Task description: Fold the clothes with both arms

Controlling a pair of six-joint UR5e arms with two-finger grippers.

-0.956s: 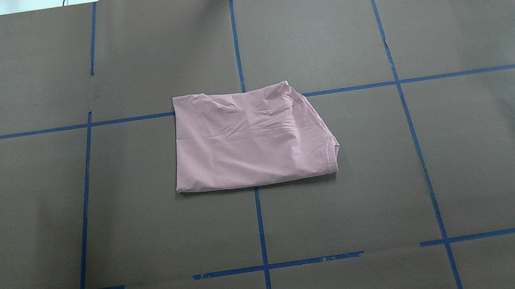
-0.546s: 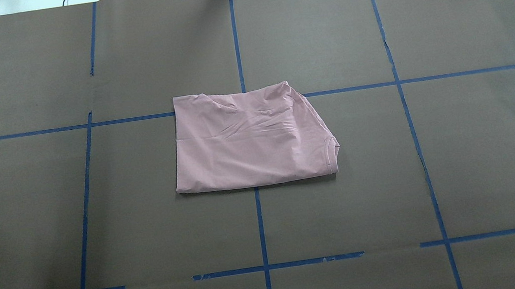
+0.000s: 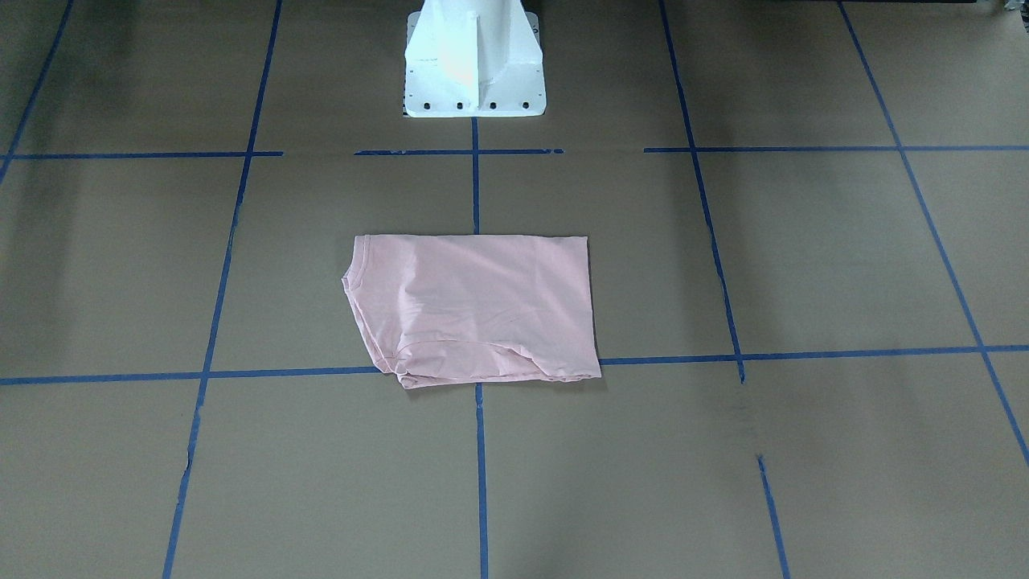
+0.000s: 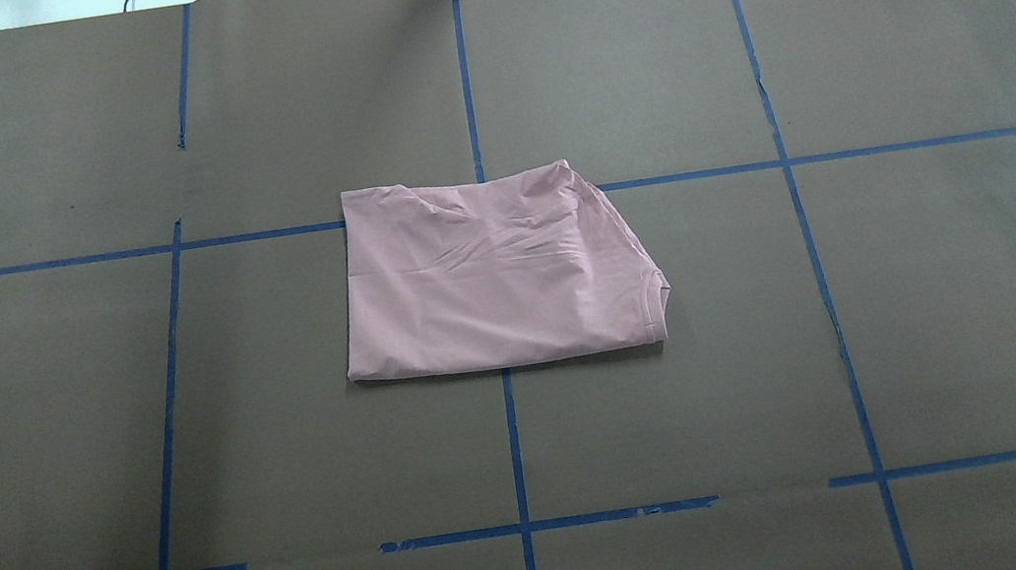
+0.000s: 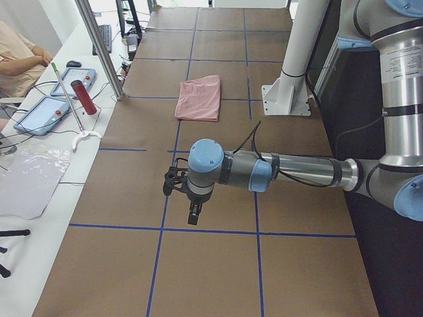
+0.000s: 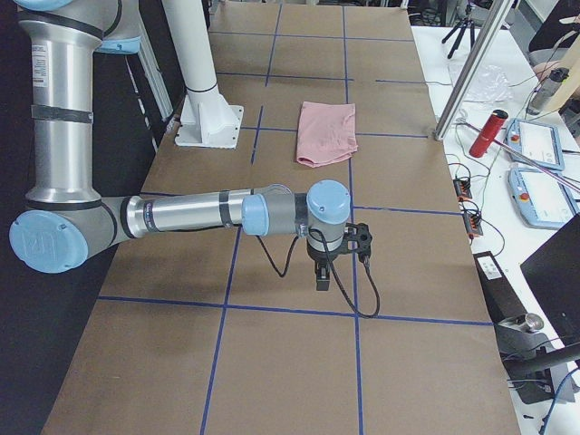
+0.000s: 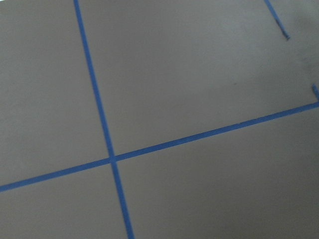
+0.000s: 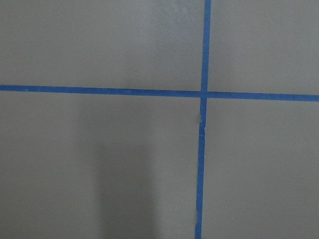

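Note:
The pale pink T-shirt (image 4: 497, 277) lies folded into a rough rectangle at the table's middle, with its ribbed collar at the right corner. It also shows in the front view (image 3: 474, 310) and in both side views (image 5: 199, 98) (image 6: 326, 131). No print shows. The left gripper (image 5: 192, 214) hangs over bare paper far to the shirt's left. The right gripper (image 6: 322, 276) hangs over bare paper far to its right. Both show only in the side views, so I cannot tell whether they are open or shut. Both wrist views show only brown paper and blue tape.
Brown paper with a blue tape grid (image 4: 515, 443) covers the table. The white pedestal base (image 3: 474, 64) stands at the robot's edge. A metal post (image 5: 99, 46), a red cylinder (image 5: 84, 97) and tablets sit on the operators' bench, where a person's arm shows.
A black part at the overhead view's right edge a second ago has gone out of view. The shirt has not moved.

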